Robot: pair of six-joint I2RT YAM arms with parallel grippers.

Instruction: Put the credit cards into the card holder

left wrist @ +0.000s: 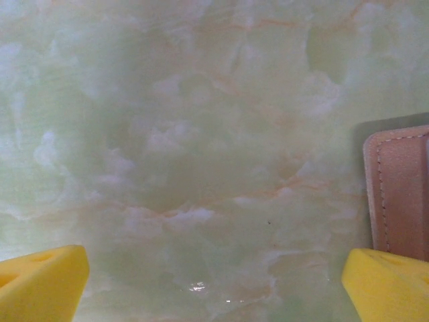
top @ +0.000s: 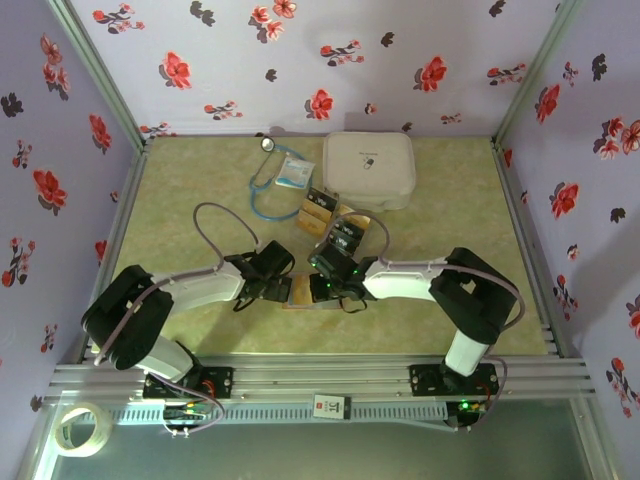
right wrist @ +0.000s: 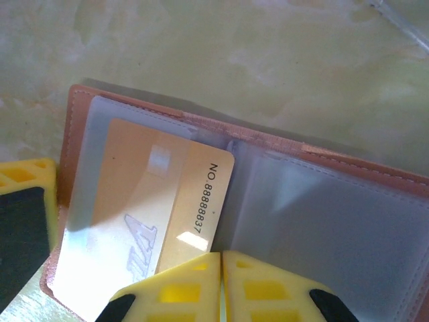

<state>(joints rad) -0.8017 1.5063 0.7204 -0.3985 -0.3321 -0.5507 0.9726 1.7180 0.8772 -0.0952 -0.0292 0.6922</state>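
Note:
The pinkish-brown card holder (right wrist: 322,221) lies open on the table, its clear pockets facing up. A gold credit card (right wrist: 201,194) sits partly inside its left pocket, with the numbered end sticking out. My right gripper (right wrist: 221,258) is shut, its tips resting at that card's near edge. In the top view the holder (top: 300,292) lies between both grippers. My left gripper (left wrist: 214,288) is open over bare table, and its right finger (left wrist: 389,282) sits at the holder's edge (left wrist: 402,194). Several loose black and gold cards (top: 325,212) lie behind the holder.
A large white rounded case (top: 368,170) stands at the back. A blue stethoscope (top: 268,190) and a white-blue packet (top: 293,172) lie to its left. A tape roll (top: 80,430) sits outside the front rail. Flowered walls enclose the table.

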